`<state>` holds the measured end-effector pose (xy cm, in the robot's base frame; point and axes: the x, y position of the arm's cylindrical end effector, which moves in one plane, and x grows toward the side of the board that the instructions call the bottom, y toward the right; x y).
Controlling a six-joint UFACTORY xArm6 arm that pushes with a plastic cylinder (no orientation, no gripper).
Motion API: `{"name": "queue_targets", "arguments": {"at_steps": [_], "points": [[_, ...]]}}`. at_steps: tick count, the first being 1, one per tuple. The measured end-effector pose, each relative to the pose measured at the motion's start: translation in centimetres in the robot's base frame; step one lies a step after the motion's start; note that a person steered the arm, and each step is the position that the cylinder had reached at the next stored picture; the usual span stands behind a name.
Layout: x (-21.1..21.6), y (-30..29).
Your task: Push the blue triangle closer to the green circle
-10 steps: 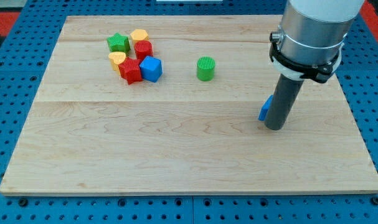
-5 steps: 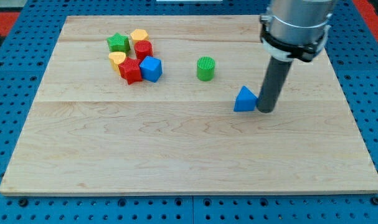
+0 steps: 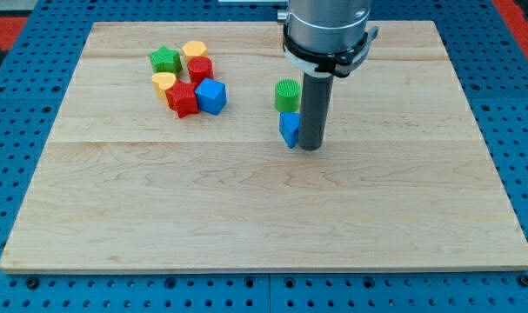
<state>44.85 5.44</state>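
The blue triangle (image 3: 289, 128) lies near the board's middle, just below the green circle (image 3: 286, 94) and touching or almost touching it. My tip (image 3: 309, 147) stands right against the blue triangle's right side. The rod hides the triangle's right part, so only its left part shows. The green circle stands upright, just left of the rod.
A cluster sits at the view's upper left: a green star (image 3: 164, 59), a yellow block (image 3: 194, 49), a red block (image 3: 200, 69), a yellow heart (image 3: 163, 83), a red star (image 3: 183, 99) and a blue cube (image 3: 211, 96). The wooden board (image 3: 264, 217) ends in blue pegboard on all sides.
My tip has swept from the view's right to the left and a little up, pushing the blue triangle from right of centre to just under the green circle.
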Motion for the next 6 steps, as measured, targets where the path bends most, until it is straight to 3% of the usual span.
{"name": "queue_targets", "arguments": {"at_steps": [5, 6], "points": [[-3.4, -1.7], [-0.5, -3.3]]}}
